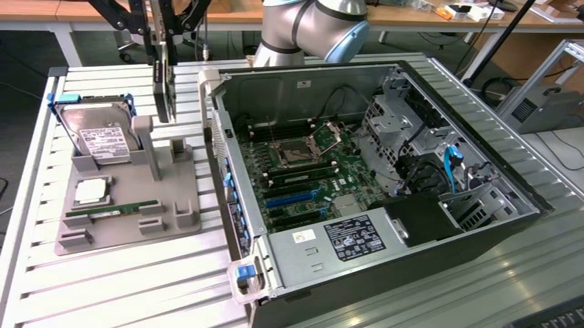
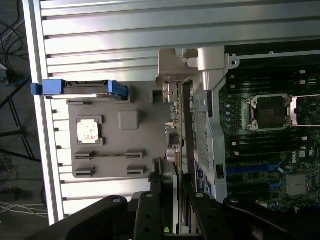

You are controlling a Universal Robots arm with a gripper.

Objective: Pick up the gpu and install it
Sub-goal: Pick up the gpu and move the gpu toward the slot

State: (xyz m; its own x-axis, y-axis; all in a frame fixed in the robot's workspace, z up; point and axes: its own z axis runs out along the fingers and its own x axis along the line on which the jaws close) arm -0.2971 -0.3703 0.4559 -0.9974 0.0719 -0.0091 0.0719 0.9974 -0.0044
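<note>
The gripper [image 2: 172, 190] sits closest, its dark fingers [image 2: 150, 205] clamped on either side of the gpu [image 2: 180, 145], which hangs straight below it. The card stands on edge with its flat faces upright. Its long axis runs level, along the wall of the case [image 1: 215, 130] and just beside it, with the silvery bracket [image 2: 175, 65] at the far end from the fingers. In the exterior view the card is seen nearly edge-on over the tall post of the grey holder [image 1: 174, 205]; whether its lower edge has cleared that post I cannot tell. The blue slots [image 1: 287, 197] on the board [image 1: 310, 171] lie inside the case, to the exterior view's right of the card and lower, and they run across the card's long axis, not along it. That is the relation the install depends on, as I judge it. On the holder, to the exterior view's left of the card, are the hard drive [image 1: 98, 135], a square chip [image 1: 91, 191] and the memory stick [image 1: 114, 209], all well clear of the gripper. Holder and case sit on a table [image 1: 128, 287] of ribbed metal slats. Beyond it are desks and a dark floor with cables.
</note>
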